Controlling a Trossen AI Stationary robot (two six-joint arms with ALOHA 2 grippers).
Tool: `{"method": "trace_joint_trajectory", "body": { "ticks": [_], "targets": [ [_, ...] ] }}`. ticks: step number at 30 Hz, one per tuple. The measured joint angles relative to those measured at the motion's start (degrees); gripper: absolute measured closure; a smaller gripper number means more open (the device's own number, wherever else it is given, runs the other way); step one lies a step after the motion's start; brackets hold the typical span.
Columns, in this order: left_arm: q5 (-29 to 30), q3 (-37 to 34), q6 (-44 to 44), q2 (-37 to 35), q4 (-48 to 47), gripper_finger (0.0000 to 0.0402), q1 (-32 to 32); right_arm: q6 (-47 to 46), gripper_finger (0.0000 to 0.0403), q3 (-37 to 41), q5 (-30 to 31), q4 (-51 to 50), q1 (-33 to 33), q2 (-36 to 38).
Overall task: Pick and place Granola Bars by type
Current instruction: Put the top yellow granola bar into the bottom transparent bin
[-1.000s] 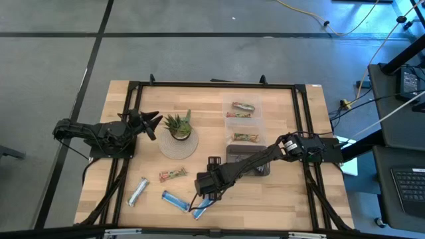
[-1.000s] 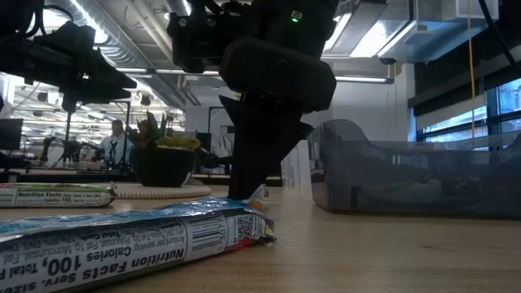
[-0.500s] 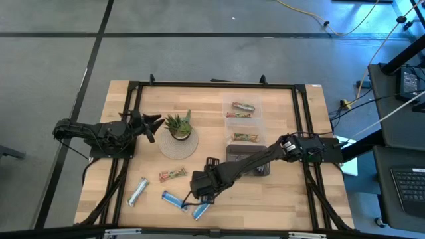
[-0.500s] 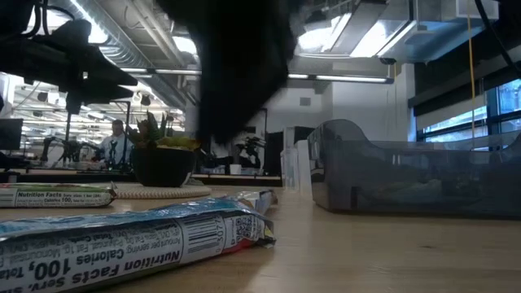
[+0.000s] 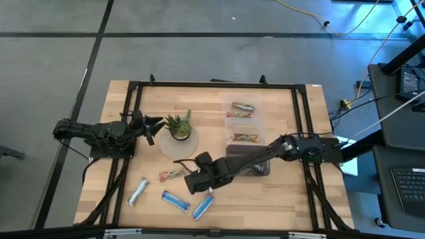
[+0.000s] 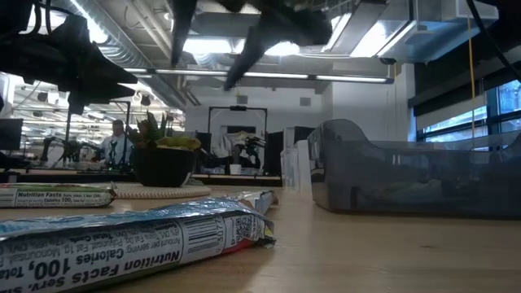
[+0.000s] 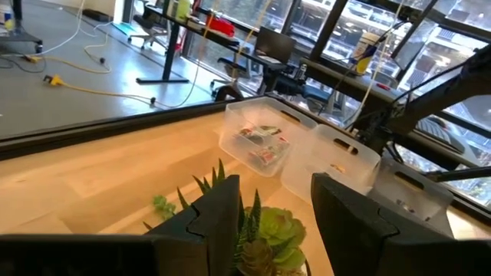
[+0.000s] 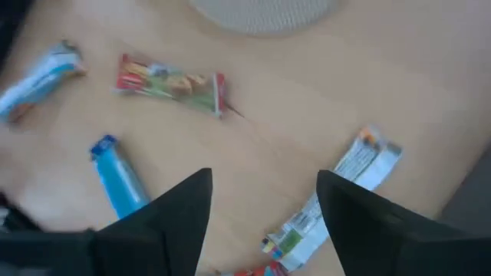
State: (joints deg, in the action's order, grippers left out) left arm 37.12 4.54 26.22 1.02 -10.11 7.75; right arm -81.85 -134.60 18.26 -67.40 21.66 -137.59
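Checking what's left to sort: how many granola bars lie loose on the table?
4: a silvery bar front-left, a green-and-red bar, a blue bar, and a blue-white bar. The right arm may hide others.

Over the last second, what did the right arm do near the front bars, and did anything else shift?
The right gripper rose off the blue-and-white bar at the front edge and swung toward the green-and-red bar, open and empty. That blue-and-white bar, nudged at first, now lies free. The left gripper stayed beside the potted plant; the blue bar and silvery bar did not move.
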Motion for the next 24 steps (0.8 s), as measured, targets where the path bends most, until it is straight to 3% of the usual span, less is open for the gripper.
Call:
{"method": "trace_joint_trajectory", "body": {
  "ticks": [10, 24],
  "targets": [
    [-1.4, 0.0, 0.0, 0.6, 0.0, 0.0245, 0.0, -12.6, 0.0163, 0.2, -3.0, -0.4, 1.2, -8.3],
    [-1.4, 0.0, 0.0, 0.9, 0.0, 0.0245, 0.0, -17.8, 0.0163, 0.1, -4.8, -4.1, 2.2, -8.7]
  ]
}}
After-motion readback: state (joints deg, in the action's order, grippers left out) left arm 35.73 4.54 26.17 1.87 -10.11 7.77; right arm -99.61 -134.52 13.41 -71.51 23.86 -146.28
